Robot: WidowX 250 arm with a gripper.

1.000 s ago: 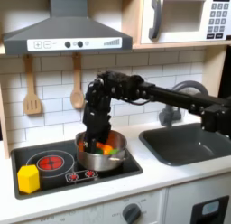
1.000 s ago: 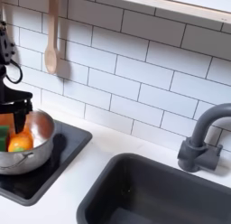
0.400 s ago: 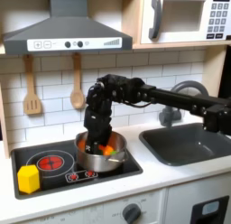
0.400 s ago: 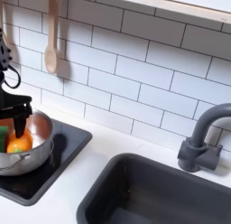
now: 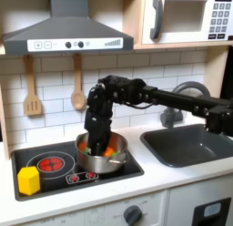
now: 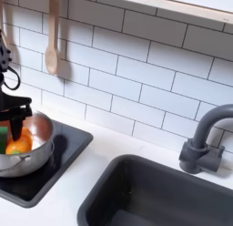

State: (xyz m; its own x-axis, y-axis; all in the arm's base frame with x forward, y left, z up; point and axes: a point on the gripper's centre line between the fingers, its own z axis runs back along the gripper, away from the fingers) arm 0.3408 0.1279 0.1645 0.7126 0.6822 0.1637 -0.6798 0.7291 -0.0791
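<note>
Compared with a second ago the arm has hardly dropped — the pincer (image 5: 96,144) was already down inside the silver pot (image 5: 123,160), and between the last two looks it has barely budged, so the descent seems to have bottomed out right over the food. Going by that, the arm looks settled at grasp height rather than travelling anywhere. The pot sits on the right burner of the black toy stovetop (image 5: 55,166), toward the far side of the surface, with the sink (image 5: 187,143) well apart on the first exterior view's right. Inside it there's an orange piece (image 6: 18,146) and something green (image 6: 4,137) just beside it, toward the second exterior view's left; in that view the dark fingers (image 6: 22,111) hang directly above the orange piece, close to it or touching — can't tell which. Whether the pincer is spread or closed, or has anything clamped, honestly can't be made out; the fingers blur together against the pot. The orange piece reads as a rounded lump with no clear long axis, so there's no pointing direction to call. The pot itself is round and upright, opening straight up. A yellow block (image 5: 29,180) sits at the near left corner of the stovetop, well clear of the arm, and two wooden utensils (image 5: 76,87) hang on the tile wall behind.
</note>
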